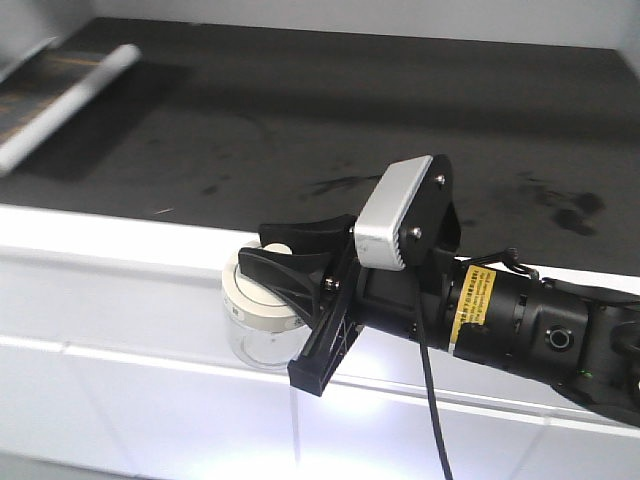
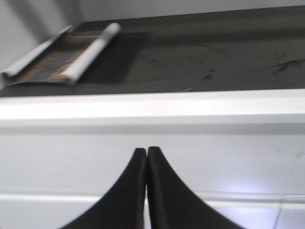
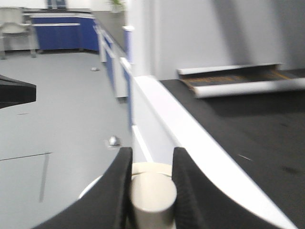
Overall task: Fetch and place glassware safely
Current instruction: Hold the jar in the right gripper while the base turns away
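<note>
Glass jar (image 1: 252, 338) noted just in front of the white front edge (image 1: 120, 235) of the tabletop (image 1: 300, 120), off the black surface and level with that edge. Nothing supports it from below. Cream-white lid (image 1: 248, 300) is seated on the jar, and its knob (image 3: 153, 193) is upright.

The knob is clamped between the two black fingers (image 3: 185, 176) of the right gripper (image 1: 262, 250), one on each side, at a narrow gap. The right arm (image 1: 520, 315) is reached in from the right, running roughly along the front edge and slightly nose-down. The silver camera housing (image 1: 395, 215) is carried on top of the wrist.

Left gripper (image 2: 146, 151) is pointed squarely at the front edge. Its fingers are pressed together with nothing between them.

A rolled sheet (image 1: 75, 95) is recorded well beyond the edge, at the far left of the tabletop.
</note>
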Controlling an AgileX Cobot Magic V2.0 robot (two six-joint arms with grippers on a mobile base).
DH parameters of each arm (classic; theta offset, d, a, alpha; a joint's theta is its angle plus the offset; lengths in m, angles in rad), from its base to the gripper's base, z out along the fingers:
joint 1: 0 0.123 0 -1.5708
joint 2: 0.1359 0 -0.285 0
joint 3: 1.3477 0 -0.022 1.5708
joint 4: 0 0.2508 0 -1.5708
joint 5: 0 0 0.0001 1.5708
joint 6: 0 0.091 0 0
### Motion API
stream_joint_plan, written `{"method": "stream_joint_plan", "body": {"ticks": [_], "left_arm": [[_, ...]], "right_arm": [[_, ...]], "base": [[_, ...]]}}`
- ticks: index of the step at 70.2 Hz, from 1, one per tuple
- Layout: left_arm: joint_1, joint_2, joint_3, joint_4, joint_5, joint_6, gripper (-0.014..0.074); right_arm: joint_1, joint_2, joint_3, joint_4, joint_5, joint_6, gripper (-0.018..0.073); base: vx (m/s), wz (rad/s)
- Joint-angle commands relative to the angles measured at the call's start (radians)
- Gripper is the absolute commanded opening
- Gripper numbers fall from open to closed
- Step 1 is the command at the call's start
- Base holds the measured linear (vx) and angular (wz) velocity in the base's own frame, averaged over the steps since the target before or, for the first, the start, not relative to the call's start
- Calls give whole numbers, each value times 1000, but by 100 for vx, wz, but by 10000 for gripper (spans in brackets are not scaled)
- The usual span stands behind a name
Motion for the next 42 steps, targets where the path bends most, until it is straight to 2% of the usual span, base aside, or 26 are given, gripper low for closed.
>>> {"method": "stream_joint_plan", "body": {"ticks": [1, 42], "left_arm": [[-3, 7, -26, -7, -71, -3, -7], [-3, 7, -26, -7, -71, -3, -7]], "right_arm": [[-2, -33, -26, 40, -82, 0, -3], [-2, -33, -26, 40, -82, 0, -3]], "base": [[-13, 79], [-14, 91]]}}
